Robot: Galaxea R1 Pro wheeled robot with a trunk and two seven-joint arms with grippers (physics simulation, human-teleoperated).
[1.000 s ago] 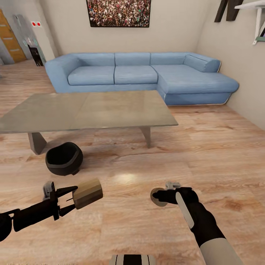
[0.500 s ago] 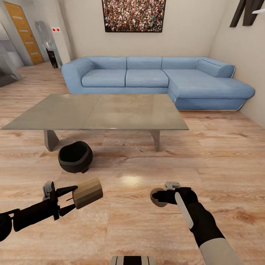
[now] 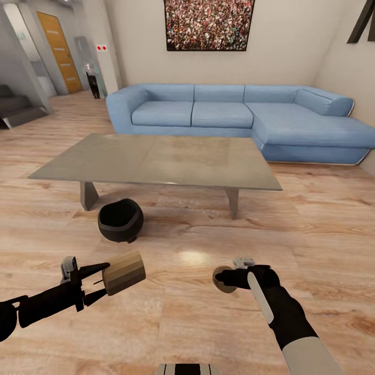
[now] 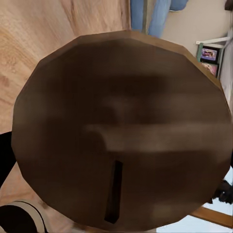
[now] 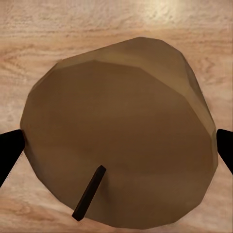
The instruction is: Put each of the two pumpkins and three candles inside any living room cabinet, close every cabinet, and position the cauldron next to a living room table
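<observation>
Left gripper (image 3: 99,284) grips a candle (image 3: 124,273); right gripper (image 3: 229,278) clamps another candle (image 3: 223,279). The view has swung left, shifting table (image 3: 156,161) and cauldron (image 3: 121,220) rightward: the robot seems to be turning to find the cabinet

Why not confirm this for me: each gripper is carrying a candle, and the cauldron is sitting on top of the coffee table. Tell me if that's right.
One detail is wrong. The head view shows the cauldron on the wood floor beside the coffee table, near its leg, not on its top. The rest holds: the left gripper and the right gripper each carry a candle.
</observation>
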